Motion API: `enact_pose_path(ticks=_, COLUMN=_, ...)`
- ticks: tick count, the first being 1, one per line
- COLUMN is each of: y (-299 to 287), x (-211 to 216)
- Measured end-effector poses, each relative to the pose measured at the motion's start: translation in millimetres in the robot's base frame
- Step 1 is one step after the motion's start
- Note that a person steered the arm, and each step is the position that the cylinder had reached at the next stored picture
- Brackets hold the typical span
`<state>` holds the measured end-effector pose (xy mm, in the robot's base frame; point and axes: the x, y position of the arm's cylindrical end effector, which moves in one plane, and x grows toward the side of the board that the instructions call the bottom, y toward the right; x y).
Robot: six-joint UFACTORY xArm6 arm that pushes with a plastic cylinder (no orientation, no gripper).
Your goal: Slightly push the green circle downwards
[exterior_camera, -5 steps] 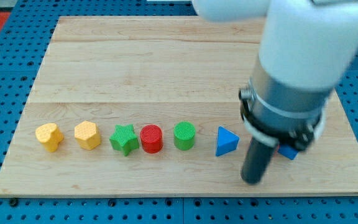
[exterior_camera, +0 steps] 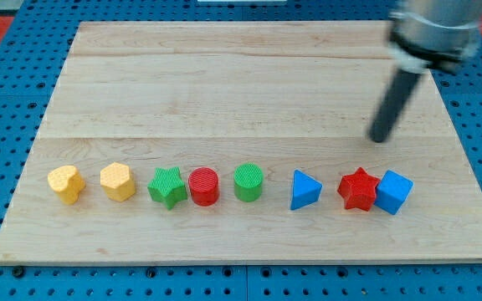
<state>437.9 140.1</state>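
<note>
Wooden board (exterior_camera: 224,75): my tip (exterior_camera: 380,139), seemingly blurred, well up-right of green circle (exterior_camera: 248,182).

text: none legible | labels: none; brands: none | numbers, signs: none

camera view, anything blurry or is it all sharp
Camera view: the rod and my tip are smeared by motion blur, as is the arm body at the view's top right; the blocks, such as the green circle, and the board are sharp, evenly lit, without glare.
</note>
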Motion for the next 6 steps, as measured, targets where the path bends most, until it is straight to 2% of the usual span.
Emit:
enact_pose_path(ticks=1, y=-45, x=26)
enact_pose_path(ticks=2, y=-62, x=24)
enact_pose_path(ticks=4, y=-148, x=35)
enact_pose_path(ticks=6, y=-156, x=51)
